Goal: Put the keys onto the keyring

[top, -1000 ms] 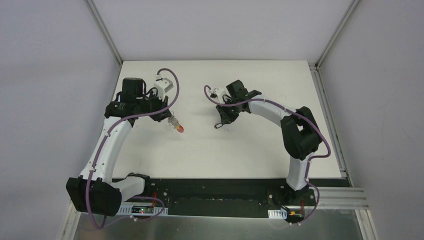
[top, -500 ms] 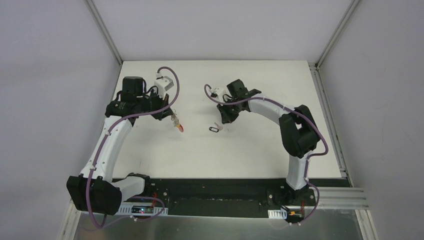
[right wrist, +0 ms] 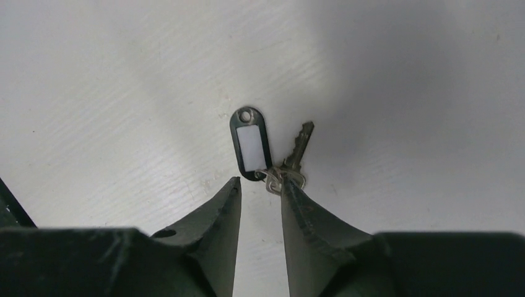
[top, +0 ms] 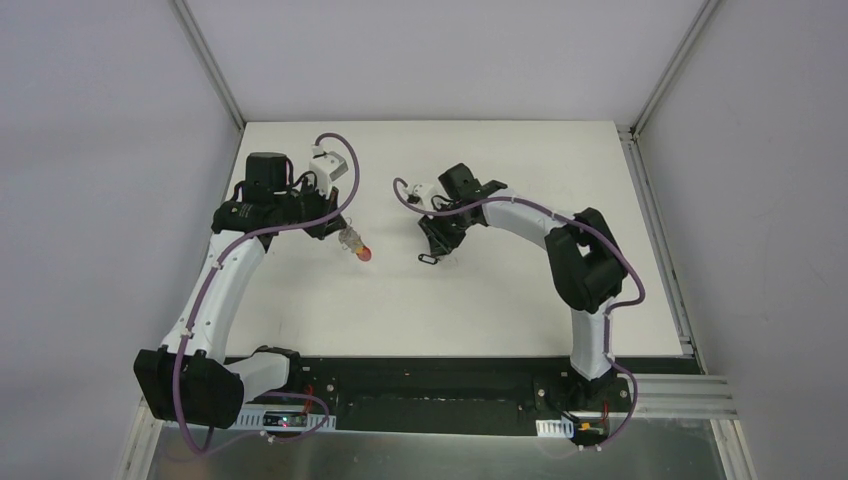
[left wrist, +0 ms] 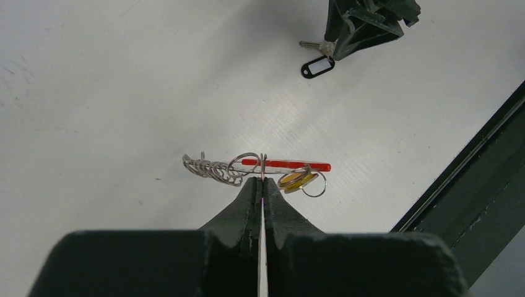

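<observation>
Left gripper (left wrist: 260, 180) is clamped tight on the keyring (left wrist: 286, 165). Right gripper (right wrist: 260, 182), jaws slightly parted, grips nothing; the key (right wrist: 301, 145) lies on the table (right wrist: 124, 93) at its tips, unthreaded.

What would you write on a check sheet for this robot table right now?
Surface: white table.
Job's things: silver key with black tag lying flat; keyring, red band and wire loops.
Clutter: nothing seen.
Grippers: left gripper shut on the keyring's wire; right gripper open, tips at the key's head.
Cables: purple cables along both arms.
Surroundings: grey walls, black rail at near edge.
</observation>
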